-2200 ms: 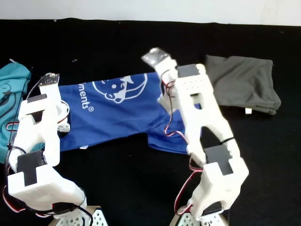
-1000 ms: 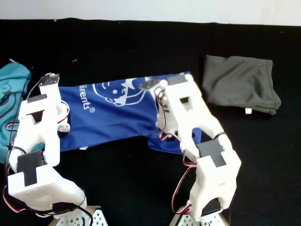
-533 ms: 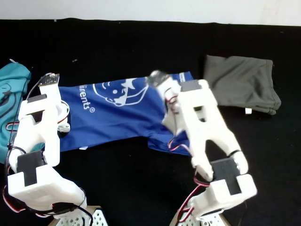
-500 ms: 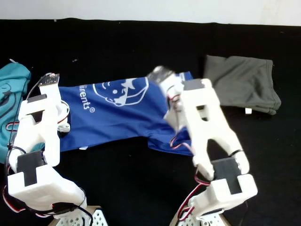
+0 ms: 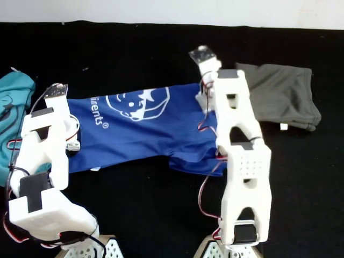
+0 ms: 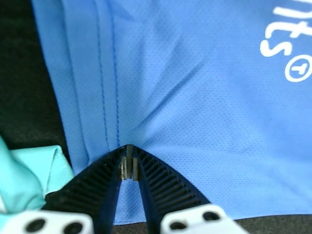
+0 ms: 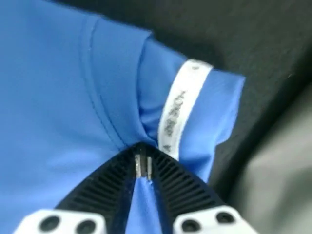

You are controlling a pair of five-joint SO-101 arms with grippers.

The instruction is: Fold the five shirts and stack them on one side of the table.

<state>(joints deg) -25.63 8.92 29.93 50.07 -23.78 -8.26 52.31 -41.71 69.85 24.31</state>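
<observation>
The black cloth-covered table (image 5: pixel 134 48) carries a royal-blue printed jersey shirt (image 5: pixel 134 131) spread across its middle. A folded grey-green shirt (image 5: pixel 279 97) lies far right, and a crumpled teal shirt (image 5: pixel 13 91) lies at the left edge. The left gripper (image 6: pixel 129 165) pinches the blue shirt's left hem. The right gripper (image 7: pixel 143 166) pinches its right end beside a white label (image 7: pixel 178 107).

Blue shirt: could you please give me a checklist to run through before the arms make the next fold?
1. Left gripper shut on the blue shirt at its hem: ok.
2. Right gripper shut on the shirt's edge beside the white label: ok.
3. Shirt flat between the two grips: not ok, its near edge is bunched.
4. Grey shirt apart from the blue one: ok.
5. Teal shirt free of the left gripper: cannot tell.
</observation>
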